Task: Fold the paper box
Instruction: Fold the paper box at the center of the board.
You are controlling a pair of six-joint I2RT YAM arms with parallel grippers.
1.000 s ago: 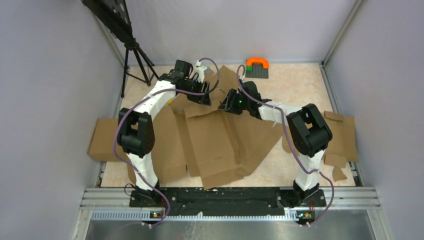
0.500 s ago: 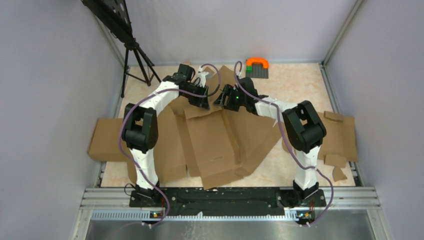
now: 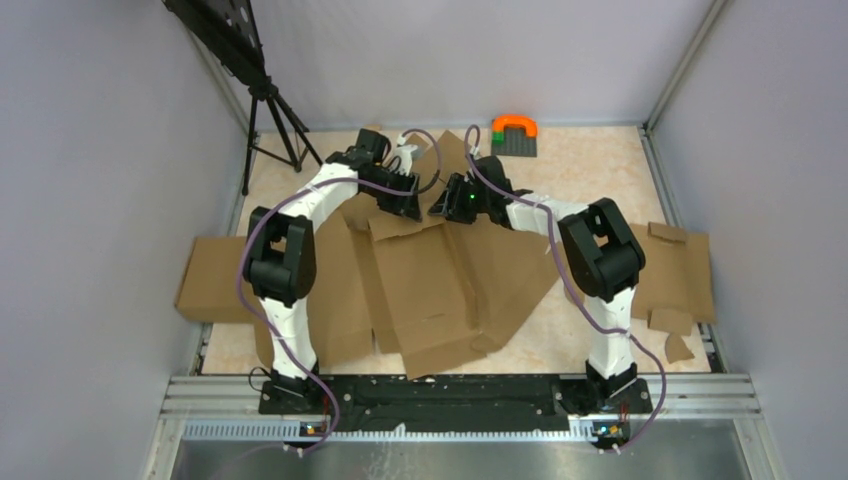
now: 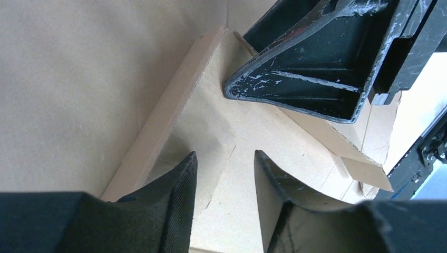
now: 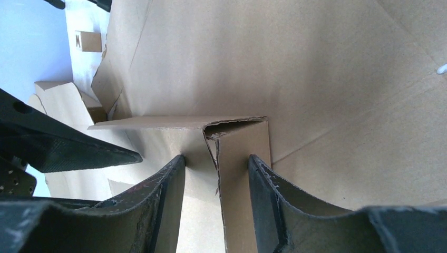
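Note:
The paper box is a large brown cardboard sheet lying mostly flat mid-table, with flaps raised at its far end. My left gripper and right gripper meet there, tips close together. In the left wrist view the left gripper is open over a flat panel beside a raised fold, with nothing between its fingers. A finger of the right gripper shows just ahead. In the right wrist view the right gripper is open and straddles the torn edge of an upright folded flap.
A plain cardboard slab lies at the left edge. More cardboard pieces and scraps lie on the right. An orange and green block on a grey plate sits at the back. A black tripod stands back left.
The right gripper has barely moved and is still close to the left gripper at the box's far flaps. The left gripper has shifted only slightly.

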